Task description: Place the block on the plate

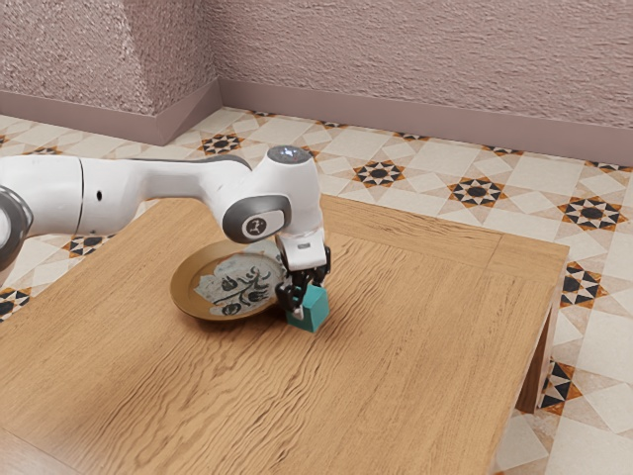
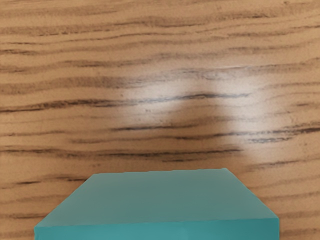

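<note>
While my white, jointed arm [image 1: 138, 193] enters from the exterior view's left, the round, ochre-rimmed plate with a grey floral centre [image 1: 186, 285] lies on the brown, wood-grained table [image 1: 425, 336]. Next toward the right, my black two-finger gripper [image 1: 309, 299] points downward just past the plate's rim. The step in hand is judged to be securing the load for a lift. For this, I should keep the hand vertical, centre the grip on opposite faces and confirm a firm, even hold before raising. The lift should go straight up until the underside clears the rim; a low sideways path could strike the plate and tip the load or push the dish. Whether my gripper is wide, narrow or already bearing weight, I cannot tell. Rightmost of the group, the teal, smooth-faced block [image 1: 310, 319] lies directly beneath my hand, at or close to the tabletop, beside the plate and outside it. The wrist view agrees, placing the block close under the hand, with bare wood grain beyond.
</note>
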Tool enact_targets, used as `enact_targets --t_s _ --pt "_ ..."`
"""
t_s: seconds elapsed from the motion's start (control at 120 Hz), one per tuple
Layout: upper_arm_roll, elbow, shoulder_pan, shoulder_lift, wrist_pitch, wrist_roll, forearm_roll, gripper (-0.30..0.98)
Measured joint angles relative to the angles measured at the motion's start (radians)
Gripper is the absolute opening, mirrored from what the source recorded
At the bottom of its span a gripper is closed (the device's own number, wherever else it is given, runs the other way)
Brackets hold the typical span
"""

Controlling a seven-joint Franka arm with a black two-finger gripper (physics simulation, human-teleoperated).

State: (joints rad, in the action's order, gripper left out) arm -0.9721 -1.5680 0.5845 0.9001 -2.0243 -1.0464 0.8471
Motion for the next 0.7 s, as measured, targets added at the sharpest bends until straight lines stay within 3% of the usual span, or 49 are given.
enact_targets --t_s 0.5,0.7 --pt "-0.029 -0.007 0.001 -0.079 -0.002 0.001 -0.033 0.39" --pt "-0.059 -0.006 0.095 -0.145 -0.004 0.002 -0.054 0.39"
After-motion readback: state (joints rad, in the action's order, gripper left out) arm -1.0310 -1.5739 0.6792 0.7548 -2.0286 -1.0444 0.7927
